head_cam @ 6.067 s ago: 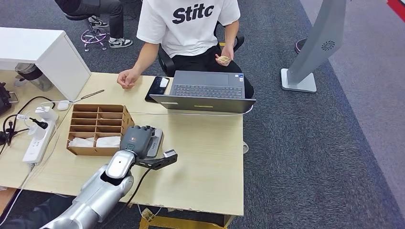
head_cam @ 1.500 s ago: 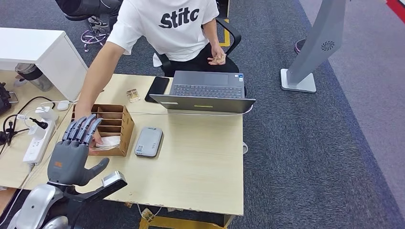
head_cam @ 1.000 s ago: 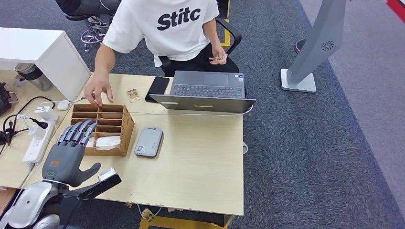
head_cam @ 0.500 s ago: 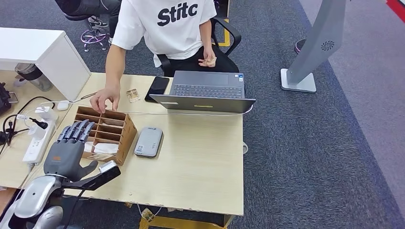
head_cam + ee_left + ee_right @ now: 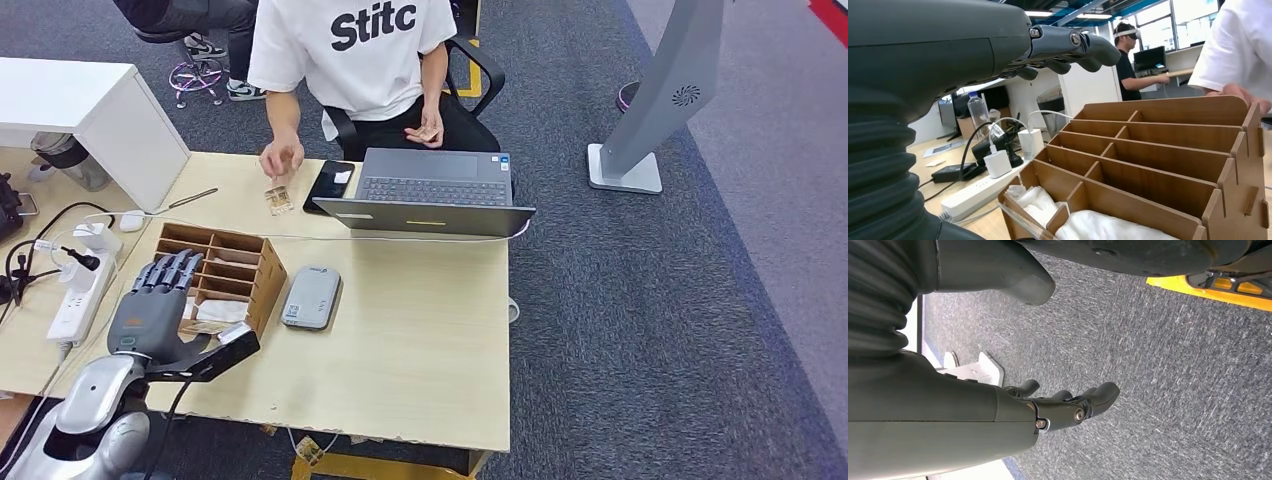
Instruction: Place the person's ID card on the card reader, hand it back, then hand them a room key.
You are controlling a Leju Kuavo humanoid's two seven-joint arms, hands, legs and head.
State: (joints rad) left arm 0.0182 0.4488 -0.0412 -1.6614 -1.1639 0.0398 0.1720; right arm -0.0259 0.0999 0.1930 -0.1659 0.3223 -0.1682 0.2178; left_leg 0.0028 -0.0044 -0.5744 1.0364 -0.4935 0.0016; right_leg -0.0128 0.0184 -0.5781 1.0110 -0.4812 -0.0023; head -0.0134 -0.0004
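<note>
Here the left hand (image 5: 152,305) is raised over the near left part of the table (image 5: 420,330), palm down, its dark fingers (image 5: 172,270) stretched out flat and slightly spread, holding nothing. The fingertips reach over the near left corner of the wooden divider box (image 5: 222,280), and the thumb (image 5: 190,352) juts out toward the near right. The silver forearm (image 5: 85,415) rises from the near left edge of the scene. In the left wrist view the fingers (image 5: 1068,47) hover above the box (image 5: 1158,165) without touching it, and white wadding (image 5: 1098,227) lies in the box's nearest compartments.

The grey card reader (image 5: 311,296) lies flat on the table just right of the box, with nothing on top of it. Farther off, a small card (image 5: 278,198) lies on the table near its far edge, left of the black phone (image 5: 329,184) and the open laptop (image 5: 432,192). The person's hand (image 5: 281,160) is down at that card, fingertips on or just above it; which of the two cannot be told. Their other hand (image 5: 428,130) is held at the lap with something small in it.

The right hand (image 5: 1013,410) hangs beside the robot over grey carpet (image 5: 1173,380), its fingers (image 5: 1083,400) loosely bent and apart, empty.
</note>
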